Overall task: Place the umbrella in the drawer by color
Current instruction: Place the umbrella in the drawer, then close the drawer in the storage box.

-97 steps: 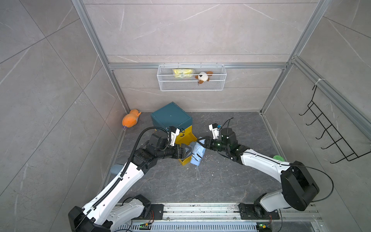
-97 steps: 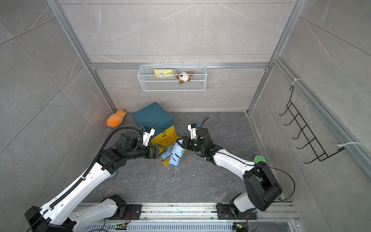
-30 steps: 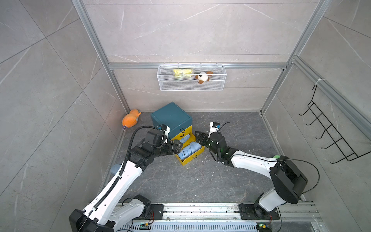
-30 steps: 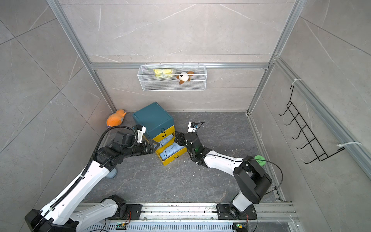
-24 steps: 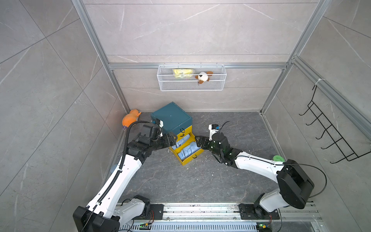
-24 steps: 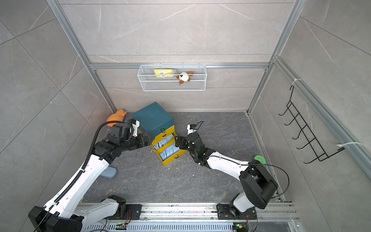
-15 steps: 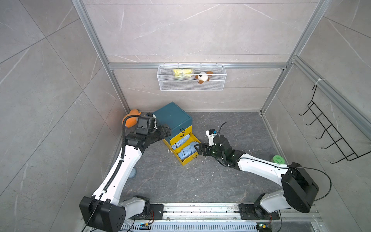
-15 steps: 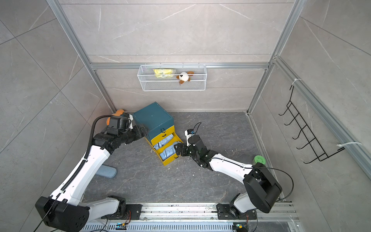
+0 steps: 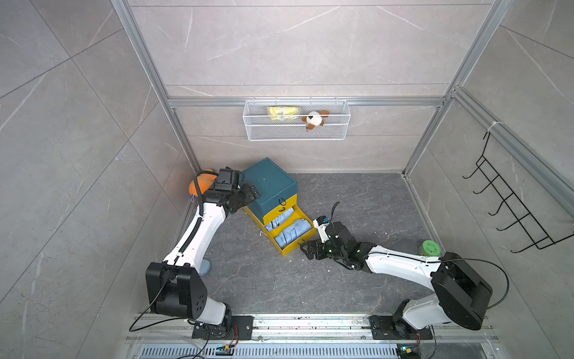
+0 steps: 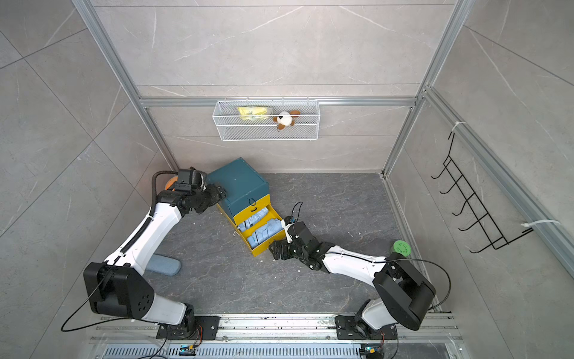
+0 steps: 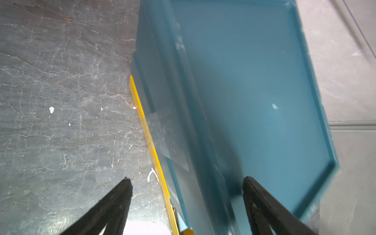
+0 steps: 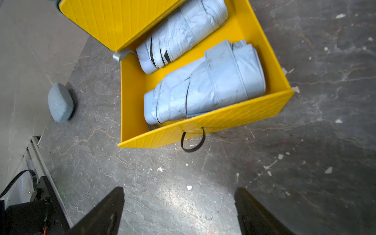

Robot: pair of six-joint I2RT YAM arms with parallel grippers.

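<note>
Yellow drawer [image 12: 223, 120], open ahead of spread right gripper [image 12: 179, 192]: two folded light-blue umbrellas [image 12: 203, 89] [image 12: 181, 34]. Left gripper [image 11: 186, 180] agape astride teal cabinet [image 11: 254, 81], perhaps touching.

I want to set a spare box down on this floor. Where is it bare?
Widest bare floor: between the yellow drawer, the right arm and the front rail. Also bare behind the right arm, toward the back wall. Crowded: the teal cabinet corner, with left claw and orange toy.

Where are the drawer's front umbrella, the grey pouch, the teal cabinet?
front umbrella [image 12: 205, 91], right wrist view, folded canopy.
grey pouch [image 12: 60, 102], right wrist view, centre.
teal cabinet [image 9: 268, 183], in a top view, top face.
</note>
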